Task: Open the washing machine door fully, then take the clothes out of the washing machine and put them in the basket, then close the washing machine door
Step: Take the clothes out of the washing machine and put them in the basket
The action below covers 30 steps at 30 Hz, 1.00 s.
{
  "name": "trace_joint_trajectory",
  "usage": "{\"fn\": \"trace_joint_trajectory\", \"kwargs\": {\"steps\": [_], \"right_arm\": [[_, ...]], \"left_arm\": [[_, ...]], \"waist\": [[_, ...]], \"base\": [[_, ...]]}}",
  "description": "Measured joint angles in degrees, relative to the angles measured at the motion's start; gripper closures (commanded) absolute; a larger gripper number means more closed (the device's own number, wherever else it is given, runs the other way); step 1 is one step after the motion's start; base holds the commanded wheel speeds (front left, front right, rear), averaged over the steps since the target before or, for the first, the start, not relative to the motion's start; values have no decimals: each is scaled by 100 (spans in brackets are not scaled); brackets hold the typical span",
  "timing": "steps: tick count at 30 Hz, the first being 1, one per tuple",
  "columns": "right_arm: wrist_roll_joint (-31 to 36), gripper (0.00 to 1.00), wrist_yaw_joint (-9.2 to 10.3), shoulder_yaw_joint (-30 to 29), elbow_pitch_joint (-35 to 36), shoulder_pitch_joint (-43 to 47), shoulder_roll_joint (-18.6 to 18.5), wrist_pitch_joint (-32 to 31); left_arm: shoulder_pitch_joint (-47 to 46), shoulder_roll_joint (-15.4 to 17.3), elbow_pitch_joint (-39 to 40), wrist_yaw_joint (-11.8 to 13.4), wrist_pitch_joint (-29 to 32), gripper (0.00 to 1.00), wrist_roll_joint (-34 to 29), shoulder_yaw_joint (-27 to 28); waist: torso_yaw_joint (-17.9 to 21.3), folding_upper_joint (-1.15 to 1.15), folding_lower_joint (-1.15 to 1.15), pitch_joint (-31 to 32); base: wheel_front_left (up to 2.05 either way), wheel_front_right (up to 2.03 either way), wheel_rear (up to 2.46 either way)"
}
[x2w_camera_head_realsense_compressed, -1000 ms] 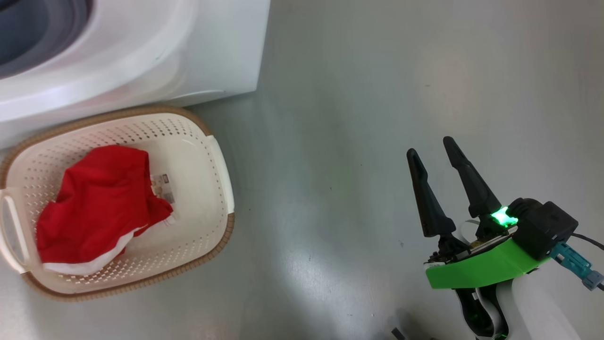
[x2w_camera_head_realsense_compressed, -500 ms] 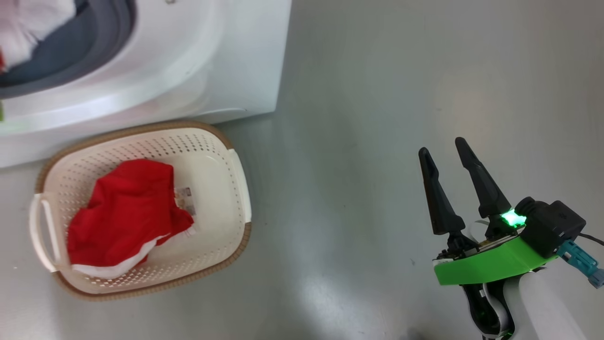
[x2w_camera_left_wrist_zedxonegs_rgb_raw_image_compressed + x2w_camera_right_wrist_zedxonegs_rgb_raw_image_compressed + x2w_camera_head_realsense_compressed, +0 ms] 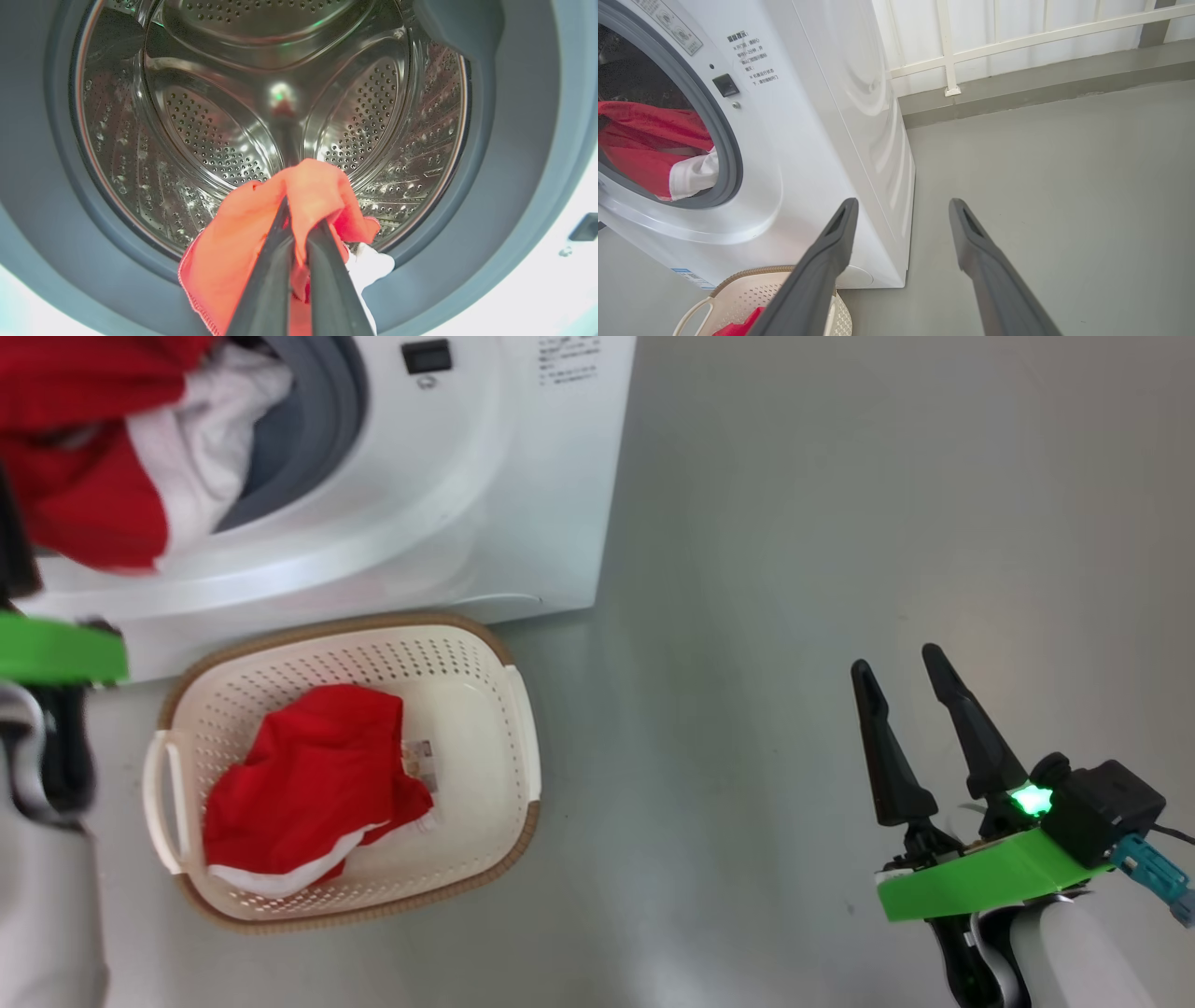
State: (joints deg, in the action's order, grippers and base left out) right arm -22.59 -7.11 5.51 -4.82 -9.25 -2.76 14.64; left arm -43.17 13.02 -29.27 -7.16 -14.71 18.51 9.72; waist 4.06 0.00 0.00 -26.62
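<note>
The left gripper point(image 3: 300, 214) pinches red clothes point(image 3: 233, 252) at the mouth of the washing machine point(image 3: 523, 476). The basket point(image 3: 523, 709) sits just below, by its front. The right gripper point(image 3: 896, 663) is wide, empty.

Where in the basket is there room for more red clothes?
Bare basket floor runs along the right wall and the side nearest the washing machine. The left and middle are crowded: the red garment lies there.
</note>
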Motion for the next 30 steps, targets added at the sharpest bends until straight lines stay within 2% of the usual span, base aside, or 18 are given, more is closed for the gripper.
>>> {"fn": "trace_joint_trajectory", "kwargs": {"steps": [11, 24, 30], "right_arm": [[102, 0, 0, -121, -34, 214, 1, 0], [143, 0, 0, -216, -11, 221, 1, 0], [143, 0, 0, -230, -3, 221, 1, 0]], "left_arm": [[1111, -323, 1168, -1, 0, 100, 32, 53], [1878, -499, 2718, -1, -1, 100, 126, 133], [2156, -527, 2818, -1, -1, 100, 126, -26]], "waist": [[-233, 0, 0, 313], [-335, 0, 0, 295], [-342, 0, 0, 242]], "base": [[0, 0, 0], [0, 0, 0], [0, 0, 0]]}}
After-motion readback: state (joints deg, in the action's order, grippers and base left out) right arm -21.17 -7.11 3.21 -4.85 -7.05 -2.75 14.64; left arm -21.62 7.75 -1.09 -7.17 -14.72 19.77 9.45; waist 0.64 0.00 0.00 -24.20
